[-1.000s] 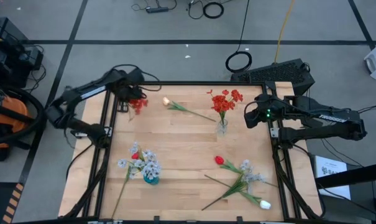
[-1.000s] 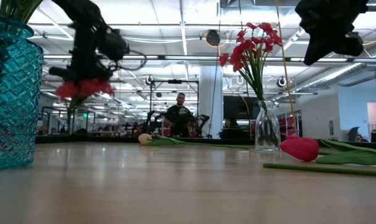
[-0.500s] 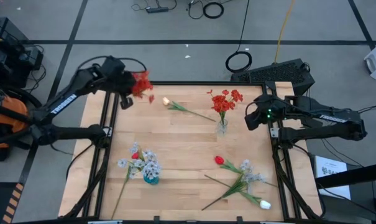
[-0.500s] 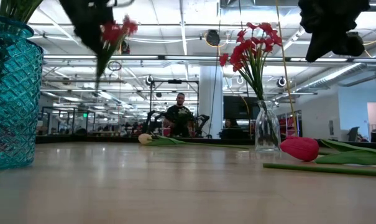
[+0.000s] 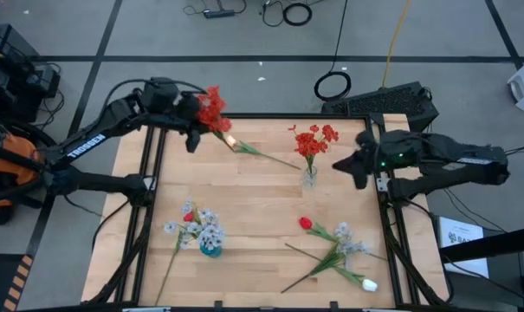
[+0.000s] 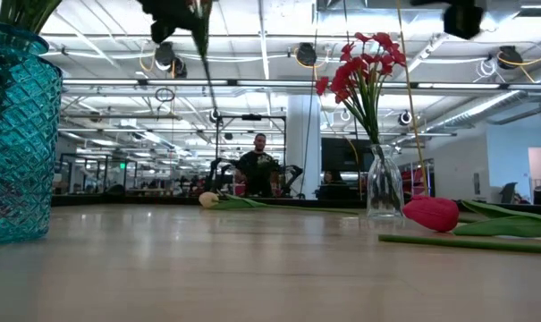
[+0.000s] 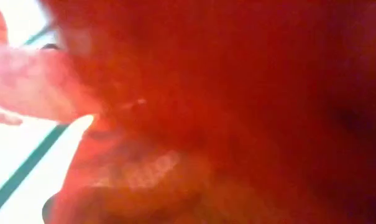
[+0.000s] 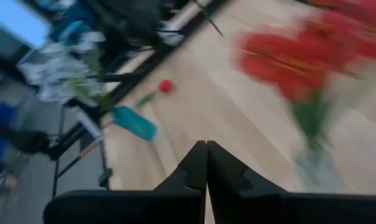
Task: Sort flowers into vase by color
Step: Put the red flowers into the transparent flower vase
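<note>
My left gripper is over the table's far left edge, shut on a red blossom-cluster flower whose blossoms fill the left wrist view. My right gripper is shut and holds nothing, just right of the clear glass vase that holds red blossom clusters. A teal vase holds pale blue-white sprays. A cream tulip lies by the far edge. A red tulip, pale sprays and another cream tulip lie near the right. My left gripper holds the red blossom-cluster flower close under its blossoms; the blossoms hide the place of contact in the wrist view. The flower is lifted clear, and its green stem hangs down below the gripper, well above the table.
A red-headed flower lies left of the teal vase, its stem running to the near edge. Black frame rails run along both table sides. Bare wood lies in the table's middle. A person stands far behind the table.
My left gripper has risen and moved right along the far edge, carrying the red blossom flower. The flower has stayed blossoms up, with the stem still hanging below. My right gripper has shifted slightly toward the clear vase and risen in the low view.
</note>
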### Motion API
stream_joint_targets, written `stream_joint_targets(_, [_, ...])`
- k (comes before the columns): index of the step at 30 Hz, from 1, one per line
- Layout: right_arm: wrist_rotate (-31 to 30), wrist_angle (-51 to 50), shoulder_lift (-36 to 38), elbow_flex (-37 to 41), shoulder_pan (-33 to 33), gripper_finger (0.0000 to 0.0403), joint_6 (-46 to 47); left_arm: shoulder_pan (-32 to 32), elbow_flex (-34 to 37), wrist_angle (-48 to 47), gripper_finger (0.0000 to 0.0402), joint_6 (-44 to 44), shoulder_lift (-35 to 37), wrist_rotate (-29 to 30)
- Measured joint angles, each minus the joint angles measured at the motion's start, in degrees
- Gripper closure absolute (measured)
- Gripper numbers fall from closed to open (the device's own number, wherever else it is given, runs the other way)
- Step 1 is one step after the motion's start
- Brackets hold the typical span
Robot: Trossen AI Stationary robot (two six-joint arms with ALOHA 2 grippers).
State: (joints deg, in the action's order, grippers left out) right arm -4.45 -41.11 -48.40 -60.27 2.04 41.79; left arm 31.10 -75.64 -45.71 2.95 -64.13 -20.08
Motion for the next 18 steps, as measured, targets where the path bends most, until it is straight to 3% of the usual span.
stream_joint_targets(7, [-4.8, 9.8, -10.1, -2.5, 5.0, 0.0402, -6.6, -9.4, 0.0, 9.6, 0.0391, 6.9, -1.8, 0.4])
stream_joint_targets(13, [-9.3, 8.3, -20.6, -14.2, 8.6, 0.0403, -13.8, -17.7, 0.0, 16.2, 0.0391, 8.8, -4.0, 0.8])
stream_joint_targets(18, [-13.5, 0.8, -29.6, -25.8, 11.6, 0.0403, -16.1, -24.2, 0.0, 19.9, 0.0391, 8.8, -6.0, 4.9])
